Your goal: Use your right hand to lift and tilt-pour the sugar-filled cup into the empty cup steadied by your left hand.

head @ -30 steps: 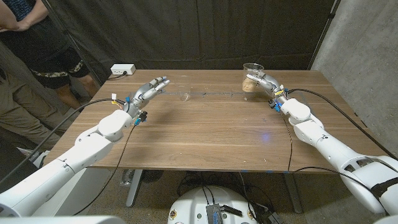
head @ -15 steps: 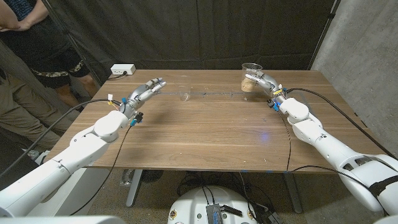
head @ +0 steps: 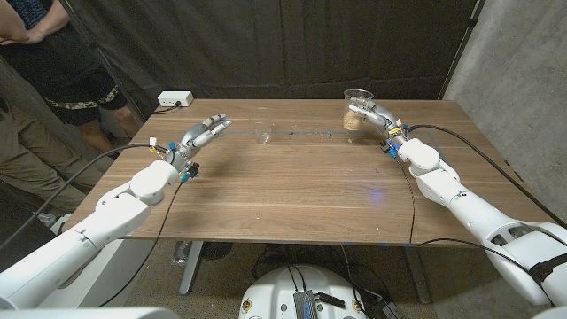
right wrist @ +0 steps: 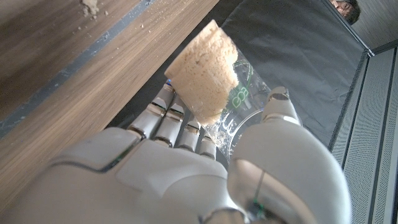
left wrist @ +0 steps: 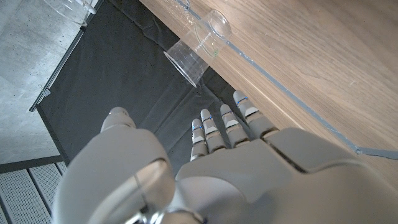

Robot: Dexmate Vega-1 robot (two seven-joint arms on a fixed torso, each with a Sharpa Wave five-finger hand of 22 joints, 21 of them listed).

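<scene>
The sugar-filled cup, clear plastic with brown sugar in its lower half, is held upright in the air over the table's far right. My right hand grips it from the side; the right wrist view has my fingers wrapped around the cup. Its base is clear of the wood. The empty clear cup stands at the far middle on a blue tape line. My left hand is open a short way to its left, fingers stretched toward it and apart from it. The left wrist view has that cup beyond my fingertips.
A white power strip lies at the table's far left corner. A person stands beyond the left edge. A few sugar grains lie on the wood near the tape. A black cable crosses the table's right side.
My left hand has drawn back a little to the left, away from the empty cup. The right hand and its cup have hardly moved.
</scene>
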